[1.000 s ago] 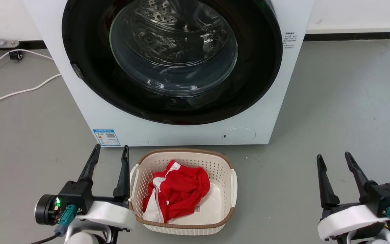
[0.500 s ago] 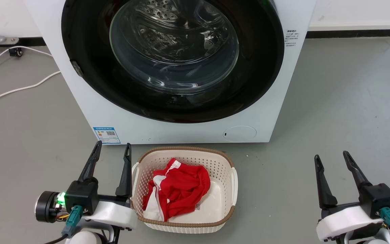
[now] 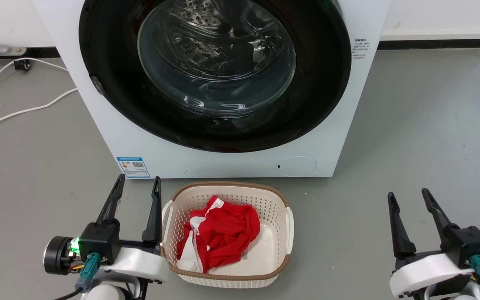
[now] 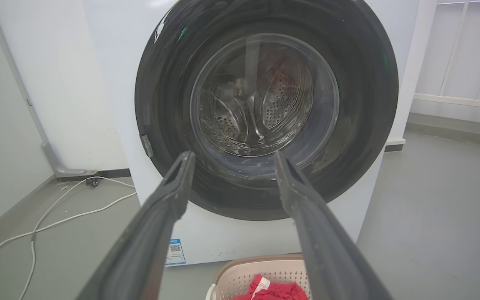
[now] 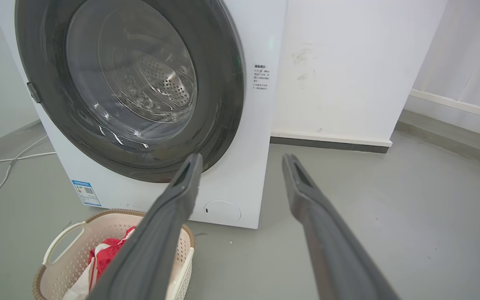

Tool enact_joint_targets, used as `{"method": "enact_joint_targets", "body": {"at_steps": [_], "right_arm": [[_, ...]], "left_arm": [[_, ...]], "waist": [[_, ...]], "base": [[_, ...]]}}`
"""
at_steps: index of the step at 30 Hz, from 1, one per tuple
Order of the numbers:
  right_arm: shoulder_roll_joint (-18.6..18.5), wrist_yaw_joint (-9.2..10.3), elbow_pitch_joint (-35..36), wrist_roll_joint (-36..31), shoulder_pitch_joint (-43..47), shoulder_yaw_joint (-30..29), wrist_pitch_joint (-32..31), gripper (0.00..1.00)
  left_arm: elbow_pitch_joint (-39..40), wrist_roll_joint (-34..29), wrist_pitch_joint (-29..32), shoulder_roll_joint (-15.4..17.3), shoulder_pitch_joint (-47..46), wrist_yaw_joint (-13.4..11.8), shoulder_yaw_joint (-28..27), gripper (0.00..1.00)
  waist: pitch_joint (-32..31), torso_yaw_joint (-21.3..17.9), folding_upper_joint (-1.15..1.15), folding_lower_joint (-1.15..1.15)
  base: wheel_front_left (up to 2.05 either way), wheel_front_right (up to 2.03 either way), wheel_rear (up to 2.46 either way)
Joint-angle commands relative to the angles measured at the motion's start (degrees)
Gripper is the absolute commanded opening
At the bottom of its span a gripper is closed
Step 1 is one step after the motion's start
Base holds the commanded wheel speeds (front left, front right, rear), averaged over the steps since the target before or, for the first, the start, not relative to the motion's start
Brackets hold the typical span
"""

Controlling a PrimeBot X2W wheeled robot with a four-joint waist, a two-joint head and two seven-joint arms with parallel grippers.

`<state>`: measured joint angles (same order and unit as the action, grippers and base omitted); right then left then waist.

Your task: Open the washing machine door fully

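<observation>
The white washing machine (image 3: 223, 162) stands straight ahead, and its round glossy black door (image 3: 319, 96) with the clear glass bowl lies flat against the front. A small latch tab (image 3: 97, 85) sits on the door's left rim. My left gripper (image 3: 138, 183) is open, low at the left, short of the machine beside the basket. My right gripper (image 3: 407, 195) is open at the lower right, well clear of the machine. The left wrist view faces the door (image 4: 161, 104) head-on between its fingers (image 4: 173, 196). In the right wrist view the door (image 5: 227, 104) is at upper left.
A cream laundry basket (image 3: 283, 237) holding a red and white garment (image 3: 219, 233) sits on the grey floor right in front of the machine, between my arms. White cables (image 3: 23, 110) trail across the floor at the left. A wall with a dark skirting (image 3: 431, 41) runs behind.
The whole picture has shifted a little, so the head camera moved slightly. Both grippers stay open in about the same places; the door has not moved.
</observation>
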<state>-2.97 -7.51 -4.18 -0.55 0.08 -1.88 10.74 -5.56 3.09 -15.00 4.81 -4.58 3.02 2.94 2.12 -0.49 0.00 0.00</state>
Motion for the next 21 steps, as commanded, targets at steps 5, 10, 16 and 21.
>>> {"method": "enact_joint_targets", "body": {"at_steps": [5, 10, 16, 21], "right_arm": [[0.17, 0.04, -0.69, 2.67, 0.11, -0.22, 0.06, 0.0], [0.17, 0.04, -1.19, 4.05, -0.32, -0.43, -0.2, 0.0], [0.17, 0.04, -1.4, 9.89, -1.2, -0.58, 0.66, 0.0], [0.16, 0.03, -2.77, 43.23, -2.7, 1.12, 2.95, 0.0]], "left_arm": [[-0.05, -0.28, -0.27, -0.33, 0.53, -0.09, -0.44, 1.0], [0.06, -0.27, -0.27, -0.43, 0.47, 0.06, -0.65, 1.0], [0.09, -0.4, -0.27, -0.54, 0.22, 0.16, -0.83, 1.0], [0.08, -0.18, -0.27, -0.66, 0.06, 0.27, -1.14, 1.0]], "waist": [[-0.08, 0.08, 0.0, 0.0], [0.02, 0.13, 0.0, 0.0], [0.18, 0.22, 0.0, 0.0], [0.23, 0.21, 0.0, 0.0]], "base": [[0.0, 0.0, 0.0], [0.0, 0.0, 0.0], [0.0, 0.0, 0.0], [0.0, 0.0, 0.0]]}}
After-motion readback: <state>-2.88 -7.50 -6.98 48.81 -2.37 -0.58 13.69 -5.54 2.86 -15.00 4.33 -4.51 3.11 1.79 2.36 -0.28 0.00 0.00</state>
